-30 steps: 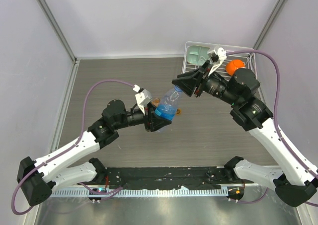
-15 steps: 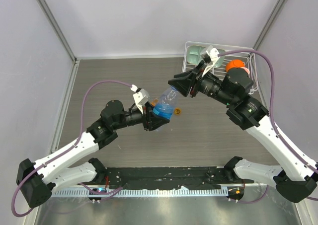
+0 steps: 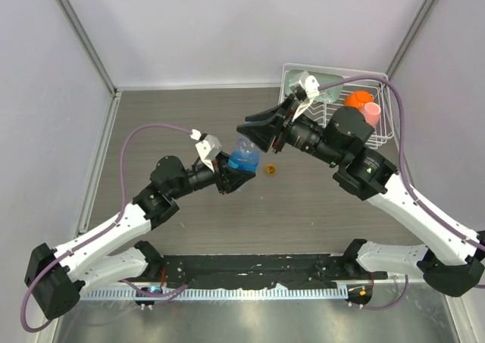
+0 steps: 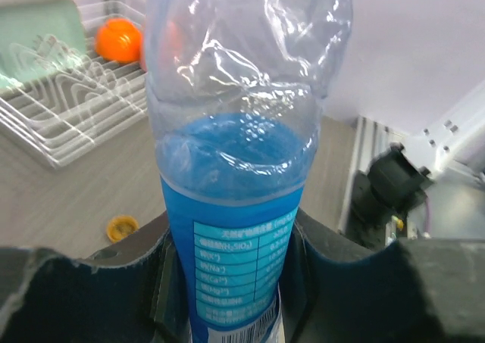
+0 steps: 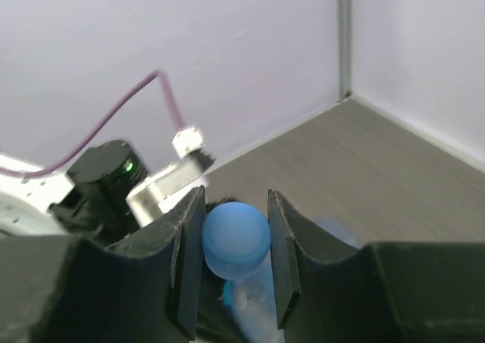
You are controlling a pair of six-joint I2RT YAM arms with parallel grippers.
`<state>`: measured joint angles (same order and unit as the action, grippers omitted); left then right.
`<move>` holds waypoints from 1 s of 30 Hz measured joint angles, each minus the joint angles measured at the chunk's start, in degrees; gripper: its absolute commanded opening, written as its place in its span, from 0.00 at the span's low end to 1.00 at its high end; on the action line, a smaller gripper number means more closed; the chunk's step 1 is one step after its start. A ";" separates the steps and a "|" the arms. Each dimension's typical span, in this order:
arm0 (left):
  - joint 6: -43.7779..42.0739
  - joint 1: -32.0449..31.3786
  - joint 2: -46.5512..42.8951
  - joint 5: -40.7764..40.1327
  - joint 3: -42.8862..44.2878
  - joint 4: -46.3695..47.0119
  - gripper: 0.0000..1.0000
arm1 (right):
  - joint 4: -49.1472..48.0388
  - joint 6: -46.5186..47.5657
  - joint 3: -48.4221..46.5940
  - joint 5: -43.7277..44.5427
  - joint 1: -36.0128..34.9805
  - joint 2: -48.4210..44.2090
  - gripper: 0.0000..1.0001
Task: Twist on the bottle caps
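My left gripper [image 3: 236, 178] is shut on the lower body of the clear bottle [image 3: 244, 158] with the blue label [image 4: 235, 260]. The bottle points up and away, and its neck runs off the top of the left wrist view. My right gripper [image 3: 251, 133] is shut on the blue cap [image 5: 236, 237] and holds it right at the bottle's upper end. The clear bottle [image 5: 258, 301] shows blurred just beneath the cap. I cannot tell whether the cap sits on the thread. The orange cap [image 3: 270, 169] lies on the table beside the bottle, and is the same orange cap [image 4: 122, 227] in the left wrist view.
A white wire rack [image 3: 383, 108] stands at the back right, holding an orange ball [image 3: 356, 98], a pink cup [image 3: 371, 112] and a pale green item [image 4: 38, 32]. Grey walls close in the table on three sides.
The right arm has swung left with the blue cap, keeping it at the bottle's top. The left arm has drawn the bottle a little to the left and stood it more upright.
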<state>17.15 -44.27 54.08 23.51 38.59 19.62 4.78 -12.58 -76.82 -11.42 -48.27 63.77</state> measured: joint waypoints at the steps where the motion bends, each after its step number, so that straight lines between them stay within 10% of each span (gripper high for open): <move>1: -0.20 0.17 0.00 -0.61 -0.31 0.79 0.03 | -0.02 -0.07 -0.22 -0.07 -0.76 0.11 0.20; 30: -6.45 1.09 -2.29 2.69 -4.68 14.49 0.00 | 14.14 0.46 -17.86 4.07 -5.22 5.03 0.24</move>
<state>10.70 -43.18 51.79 26.20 33.91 34.11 18.92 -12.12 -94.67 -7.35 -53.49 68.79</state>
